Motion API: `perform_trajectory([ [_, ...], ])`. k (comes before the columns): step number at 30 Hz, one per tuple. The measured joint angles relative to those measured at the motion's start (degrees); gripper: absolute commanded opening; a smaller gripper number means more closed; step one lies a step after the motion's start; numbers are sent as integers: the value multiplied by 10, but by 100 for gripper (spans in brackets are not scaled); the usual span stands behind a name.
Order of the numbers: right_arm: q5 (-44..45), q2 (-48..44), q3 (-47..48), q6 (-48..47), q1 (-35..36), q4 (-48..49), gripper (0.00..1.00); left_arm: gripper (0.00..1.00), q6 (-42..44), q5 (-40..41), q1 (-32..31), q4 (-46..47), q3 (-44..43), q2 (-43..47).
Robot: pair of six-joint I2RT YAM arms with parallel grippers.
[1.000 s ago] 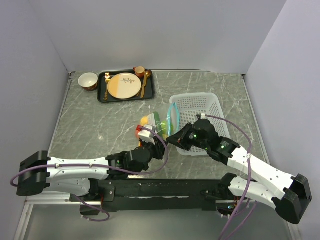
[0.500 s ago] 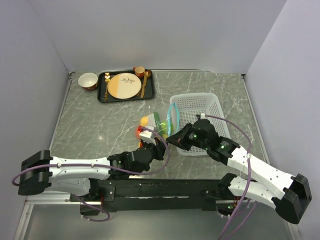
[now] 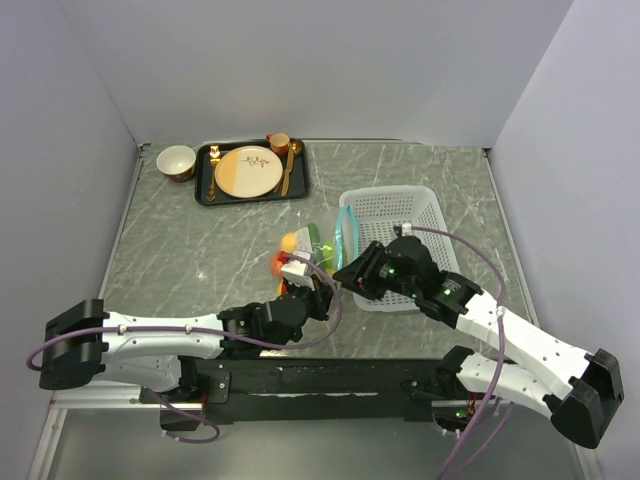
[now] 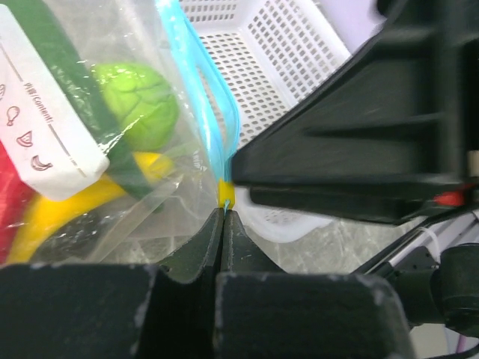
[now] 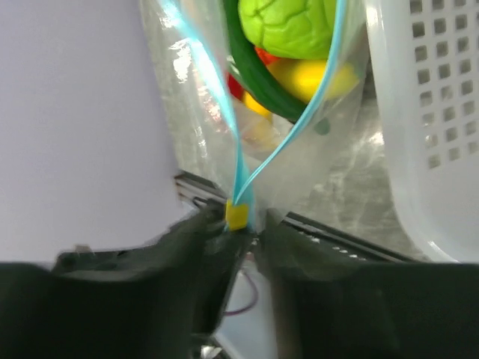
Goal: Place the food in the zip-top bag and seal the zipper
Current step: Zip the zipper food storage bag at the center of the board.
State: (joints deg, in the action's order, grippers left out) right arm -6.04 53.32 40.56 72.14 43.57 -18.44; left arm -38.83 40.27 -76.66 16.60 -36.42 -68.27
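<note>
Our left gripper (image 4: 223, 218) has its jaws pressed together, with the yellow end tab of the zipper (image 4: 212, 127) caught right at the tips. Up and to the left of that pinch hangs the zip-top bag (image 3: 322, 243), off the table between the two arms. Through its clear wall we see the red chilli (image 4: 9, 198) at the far left, the yellow banana (image 4: 63, 209), the dark green pepper (image 5: 251, 71) and the lime-green ball (image 4: 138, 101). From the yellow tab the two teal strips spread apart in a V, so the mouth is unsealed. Our right gripper (image 5: 239, 224) meets the same corner from the other side, its fingers opening around the tab, touching or nearly touching the left one. Just right of the bag stands the white basket (image 3: 405, 215).
</note>
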Motion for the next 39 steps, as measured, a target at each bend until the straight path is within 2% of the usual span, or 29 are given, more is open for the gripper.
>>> perform_trajectory([
  [5,29,-17,45,-38,0,-53,53,1,0,-1,2,-13,1,5],
  [10,35,-6,80,-59,0,-86,49,1,2,-7,2,-15,2,10],
  [27,20,66,104,-70,9,-127,37,1,29,-63,3,-5,2,-4],
  [39,55,92,134,-79,36,-174,37,1,53,-82,3,-4,-3,-25],
])
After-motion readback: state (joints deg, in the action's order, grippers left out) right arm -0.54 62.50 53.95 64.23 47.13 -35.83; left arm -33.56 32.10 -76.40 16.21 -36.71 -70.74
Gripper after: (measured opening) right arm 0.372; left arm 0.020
